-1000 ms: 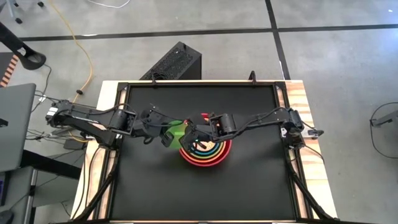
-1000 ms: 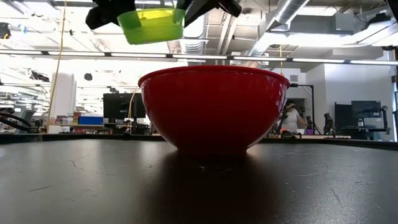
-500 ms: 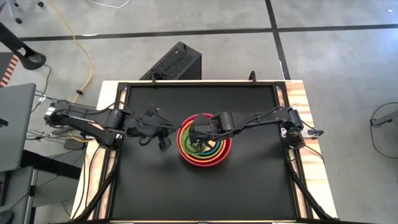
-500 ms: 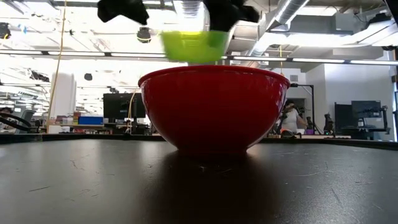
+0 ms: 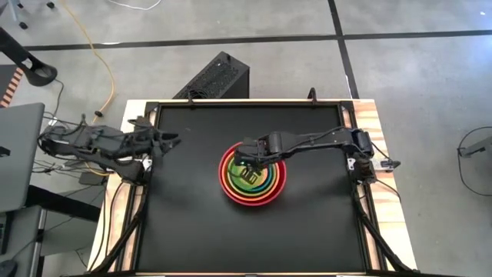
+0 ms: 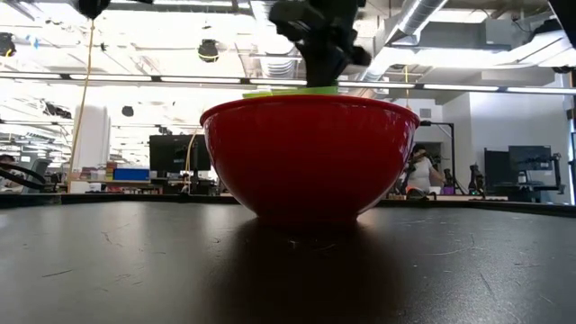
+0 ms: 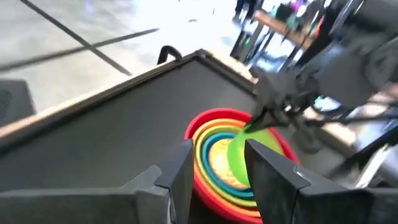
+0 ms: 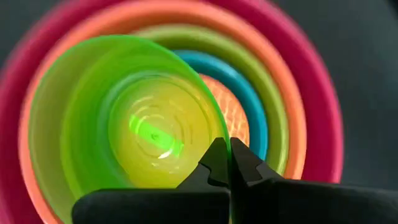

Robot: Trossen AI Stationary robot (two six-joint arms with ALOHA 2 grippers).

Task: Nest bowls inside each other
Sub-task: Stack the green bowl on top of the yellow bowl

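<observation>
The red bowl (image 5: 253, 192) stands on its base at the middle of the black table. Orange (image 8: 292, 93), olive-green (image 8: 266, 87), blue (image 8: 256, 121) and speckled yellow (image 8: 235, 115) bowls are nested in it. My right gripper (image 8: 227, 158) is shut on the bright green bowl (image 8: 124, 124), which is tilted over the stack. In the low view only that bowl's rim (image 6: 288, 90) shows above the red rim. My left gripper (image 7: 217, 177) stands open and holds nothing at the table's left edge (image 5: 163, 141). My right gripper pinches the green bowl's rim (image 8: 219, 138) between its two fingers, one over the inside of the wall and one outside. The fingers slant down from the table's right side. The bowl hangs tilted inside the stack; whether it touches the yellow bowl I cannot tell.
Bare black tabletop (image 5: 307, 231) lies all around the stack. Wooden strips edge the table left and right. A black box (image 5: 215, 77) sits on the floor beyond the far edge, and cables trail at the left.
My left gripper has let go of the green bowl, opened and drawn back to the table's left edge. My right gripper has taken the bowl by its rim, carried it right over the stack and lowered it into the red bowl, tipping downward.
</observation>
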